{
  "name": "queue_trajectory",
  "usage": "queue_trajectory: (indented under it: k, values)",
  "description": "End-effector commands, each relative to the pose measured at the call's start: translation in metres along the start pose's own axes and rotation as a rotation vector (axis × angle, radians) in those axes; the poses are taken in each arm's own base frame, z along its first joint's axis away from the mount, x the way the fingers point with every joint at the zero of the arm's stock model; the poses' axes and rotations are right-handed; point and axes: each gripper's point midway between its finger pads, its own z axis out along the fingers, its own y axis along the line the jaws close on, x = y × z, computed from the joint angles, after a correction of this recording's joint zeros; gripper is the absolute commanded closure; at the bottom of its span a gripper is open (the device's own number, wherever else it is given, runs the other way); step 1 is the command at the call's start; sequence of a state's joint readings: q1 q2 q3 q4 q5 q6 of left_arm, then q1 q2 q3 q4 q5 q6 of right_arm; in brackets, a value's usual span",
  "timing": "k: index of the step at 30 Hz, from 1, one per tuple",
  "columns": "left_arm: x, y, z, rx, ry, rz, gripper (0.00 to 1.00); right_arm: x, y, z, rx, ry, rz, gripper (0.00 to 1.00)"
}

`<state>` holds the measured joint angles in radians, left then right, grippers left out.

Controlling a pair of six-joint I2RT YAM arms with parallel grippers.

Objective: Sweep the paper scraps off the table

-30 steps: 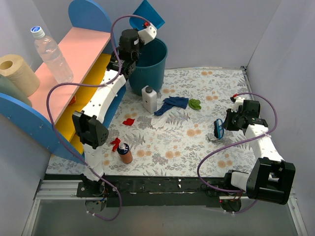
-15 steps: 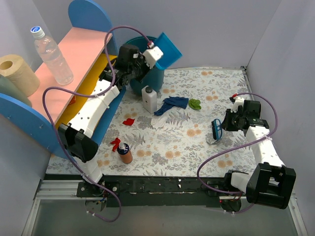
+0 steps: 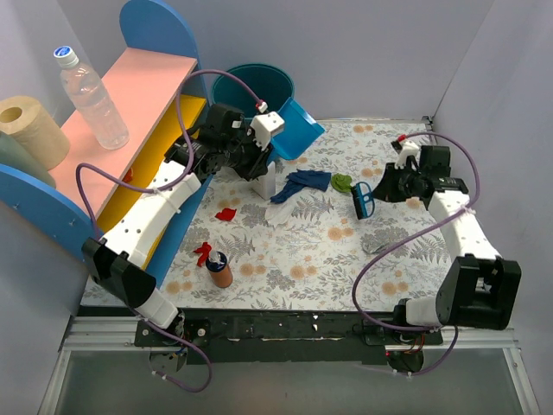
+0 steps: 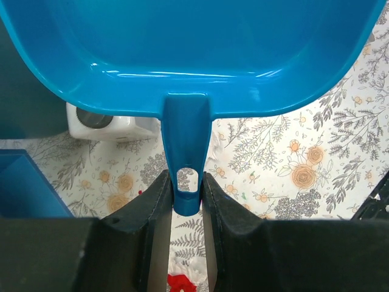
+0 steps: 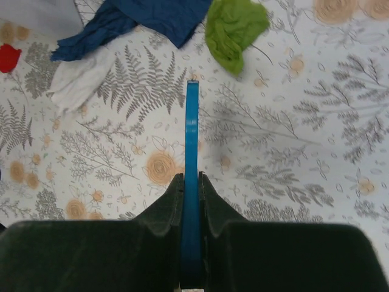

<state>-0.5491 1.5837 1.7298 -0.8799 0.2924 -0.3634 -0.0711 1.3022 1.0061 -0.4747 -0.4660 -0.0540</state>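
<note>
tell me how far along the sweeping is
Early. Done: tools are up, left gripper shut on the dustpan handle, right gripper shut on the brush. In hand: the brush is near the green scrap; the dustpan looks empty. Left: the green scrap, blue scrap, white scrap and red scraps lie on the table.

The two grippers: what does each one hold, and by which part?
Left gripper: the blue dustpan, by the end of its handle. Right gripper: the blue hand brush, by its handle.

red scrap (image 4: 182,283): cropped at edge | white bottle (image 4: 104,128): partly behind dustpan (image 4: 194,48)
</note>
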Motion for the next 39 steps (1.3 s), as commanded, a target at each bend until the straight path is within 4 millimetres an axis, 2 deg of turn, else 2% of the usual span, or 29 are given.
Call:
queue_trajectory:
  k: [1,2,3,4,5,6,7,9,10,12,13,16,17,19,21,24,26,27,29,30,31,33,34,36,37,39]
  values:
    - [-0.009,0.005,-0.028,-0.069,-0.058,0.006,1.0,-0.042,0.033,0.031,-0.123,-0.03,-0.055,0.99]
    - [-0.007,0.006,-0.028,-0.074,-0.053,0.01,1.0,-0.05,0.04,0.037,-0.145,-0.036,-0.04,0.99]
    - [-0.006,0.008,-0.03,-0.088,-0.05,0.012,1.0,-0.073,0.049,0.04,-0.172,-0.081,-0.068,0.99]
    - [-0.002,0.008,-0.029,-0.088,-0.037,0.015,1.0,-0.075,0.058,0.058,-0.209,-0.055,-0.069,0.99]
    - [-0.001,0.008,-0.03,-0.088,-0.031,0.018,1.0,-0.082,0.068,0.064,-0.248,-0.054,-0.066,0.99]
    - [0.001,0.007,-0.031,-0.089,-0.029,0.022,1.0,-0.106,0.086,0.068,-0.289,-0.095,-0.106,0.99]
    - [0.004,0.007,-0.03,-0.089,-0.019,0.025,1.0,-0.105,0.086,0.087,-0.305,-0.066,-0.082,0.99]
    - [0.007,0.009,-0.032,-0.102,-0.013,0.036,1.0,-0.118,0.097,0.103,-0.327,-0.067,-0.05,0.99]
    - [0.008,0.012,-0.032,-0.116,-0.006,0.04,1.0,-0.125,0.103,0.122,-0.333,-0.06,-0.046,0.99]
    - [0.011,0.014,-0.033,-0.127,0.006,0.05,1.0,-0.136,0.108,0.138,-0.309,-0.058,0.007,0.99]
    - [0.012,0.015,-0.034,-0.136,0.01,0.055,1.0,-0.142,0.115,0.152,-0.318,-0.054,0.007,0.99]
    - [0.016,0.017,-0.034,-0.143,0.029,0.066,1.0,-0.138,0.122,0.182,-0.299,-0.027,0.032,0.99]
    - [0.017,0.018,-0.033,-0.145,0.036,0.067,1.0,-0.134,0.116,0.19,-0.254,-0.018,0.041,0.99]
    - [0.017,0.019,-0.032,-0.147,0.042,0.071,1.0,-0.122,0.114,0.204,-0.23,0.011,0.044,0.99]
    - [0.017,0.021,-0.029,-0.147,0.045,0.069,1.0,-0.112,0.11,0.209,-0.213,0.036,0.046,0.99]
    - [0.017,0.02,-0.024,-0.135,0.048,0.069,1.0,-0.1,0.101,0.207,-0.184,0.06,0.053,0.99]
    - [0.017,0.019,-0.022,-0.128,0.047,0.067,1.0,-0.096,0.098,0.199,-0.173,0.063,0.044,0.99]
    - [0.016,0.019,-0.021,-0.122,0.045,0.065,1.0,-0.081,0.092,0.198,-0.158,0.097,0.053,0.99]
    - [0.016,0.016,-0.019,-0.106,0.043,0.063,1.0,-0.077,0.094,0.181,-0.155,0.094,0.038,0.99]
    - [0.016,0.014,-0.018,-0.092,0.038,0.065,1.0,-0.049,0.086,0.178,-0.139,0.149,0.048,0.99]
    - [0.015,0.013,-0.018,-0.086,0.035,0.066,1.0,-0.049,0.089,0.161,-0.139,0.139,0.029,0.99]
    - [0.014,0.012,-0.016,-0.074,0.032,0.076,1.0,-0.026,0.086,0.145,-0.128,0.173,0.021,0.99]
    - [0.015,0.01,-0.015,-0.062,0.035,0.08,1.0,-0.001,0.086,0.127,-0.122,0.211,0.032,0.99]
    - [0.018,0.009,-0.012,-0.047,0.045,0.097,1.0,0.02,0.086,0.108,-0.125,0.237,0.016,0.99]
    - [0.021,0.007,-0.011,-0.031,0.052,0.1,1.0,0.037,0.088,0.092,-0.13,0.248,0.002,0.99]
    - [0.025,0.005,-0.008,-0.015,0.069,0.108,1.0,0.047,0.091,0.074,-0.149,0.254,-0.038,0.99]
